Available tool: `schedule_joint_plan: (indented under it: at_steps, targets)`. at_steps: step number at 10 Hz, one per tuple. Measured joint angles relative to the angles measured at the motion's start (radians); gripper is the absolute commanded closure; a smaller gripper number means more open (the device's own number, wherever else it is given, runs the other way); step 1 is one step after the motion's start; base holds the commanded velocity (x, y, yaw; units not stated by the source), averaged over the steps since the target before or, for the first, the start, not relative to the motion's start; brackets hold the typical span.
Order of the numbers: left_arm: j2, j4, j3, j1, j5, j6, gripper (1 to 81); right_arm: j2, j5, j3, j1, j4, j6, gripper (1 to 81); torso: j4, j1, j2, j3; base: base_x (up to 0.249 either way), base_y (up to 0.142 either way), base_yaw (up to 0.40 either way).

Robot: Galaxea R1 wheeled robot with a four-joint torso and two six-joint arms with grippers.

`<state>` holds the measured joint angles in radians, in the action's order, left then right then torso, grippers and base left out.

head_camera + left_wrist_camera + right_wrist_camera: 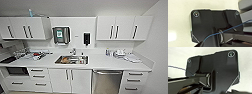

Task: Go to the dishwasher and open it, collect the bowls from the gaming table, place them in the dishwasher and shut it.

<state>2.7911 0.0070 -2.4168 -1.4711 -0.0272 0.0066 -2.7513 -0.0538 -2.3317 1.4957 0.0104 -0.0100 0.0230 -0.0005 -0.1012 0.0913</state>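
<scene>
Facing kitchenette wall head-on, from a little way off. Dishwasher (107,82) low and right of centre, built in under the desk (105,62), steel door shut, bar handle (107,72) running along its top edge. Handle at top suggests a door hinged at the bottom, to be pulled out and down; judged: opening step not yet begun. Sink (71,60) sunk into the desk left of the dishwasher, some dishes or scraps inside, too blurred to name. Tap (74,51) behind it at the far edge. White drawers (132,80) right of the dishwasher, white double cabinet doors (70,80) to its left, more drawers and a dark built-in oven or microwave (17,71) further left. Clutter on the desk at far left (35,55) and a few items at far right (120,53), probably parked near the sink for washing; kinds not legible. Paper towel dispenser (61,35) and dark soap dispenser (86,39) on the wall above the sink, within reach of it. Upper wall cabinets (122,27) left and right. No gaming table or bowls to note from this position. Head view gives only the kitchenette wall; wrist views give robot hardware against a pale plain surface, with a thin blue cable (223,31) crossing the left wrist view. Gripper state, left and right: cannot tell from these views.
</scene>
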Motion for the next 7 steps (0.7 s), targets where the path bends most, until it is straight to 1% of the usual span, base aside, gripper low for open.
schedule_joint_plan:
  at_steps: [3, 5, 7]
  targets:
    - [0.005, 0.0, 0.0, 0.0, -0.001, 0.0, 1.0, 0.0, -0.004, -0.019, 0.003, 0.0, 0.0, 1.0, 0.0, 0.0, 0.0, 0.0, 0.136, 0.0, 0.0]
    - [0.005, 0.0, 0.0, 0.018, 0.003, 0.0, 1.0, -0.002, 0.002, -0.021, -0.017, 0.0, 0.0, 1.0, 0.0, 0.002, 0.001, 0.001, 0.131, 0.0, 0.0]
    - [0.007, 0.0, 0.0, -0.013, -0.004, 0.0, 1.0, -0.006, -0.007, -0.023, 0.009, -0.001, 0.0, 1.0, 0.0, -0.001, -0.001, 0.0, 0.129, 0.0, 0.0]
